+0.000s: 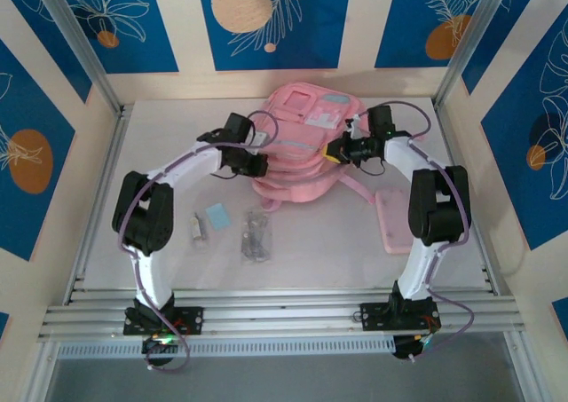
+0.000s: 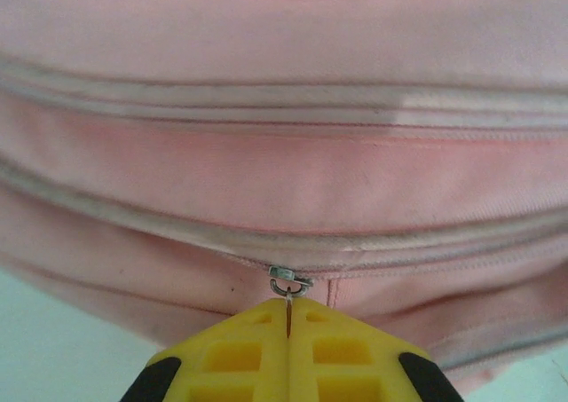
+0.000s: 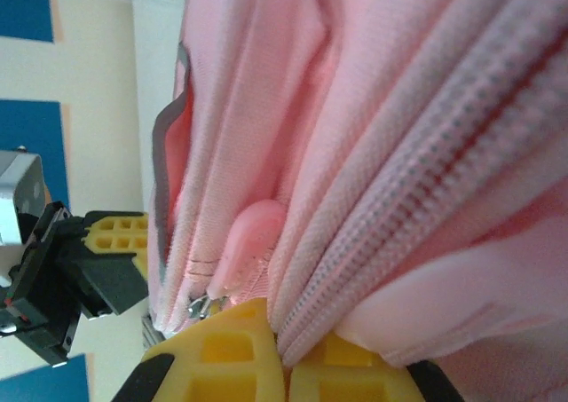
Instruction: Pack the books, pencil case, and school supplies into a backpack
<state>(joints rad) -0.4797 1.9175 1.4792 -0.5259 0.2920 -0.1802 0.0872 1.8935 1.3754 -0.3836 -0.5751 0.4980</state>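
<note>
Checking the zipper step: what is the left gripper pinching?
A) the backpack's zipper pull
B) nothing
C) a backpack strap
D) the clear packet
A: the left gripper is shut on the thin zipper pull hanging from the metal slider on the backpack.

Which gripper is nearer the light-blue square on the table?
Left. The left gripper is at the backpack just beyond the square; the right gripper holds the backpack farther right.

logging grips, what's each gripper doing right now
left gripper: closed on the zipper pull
right gripper: closed, pinching the backpack
</note>
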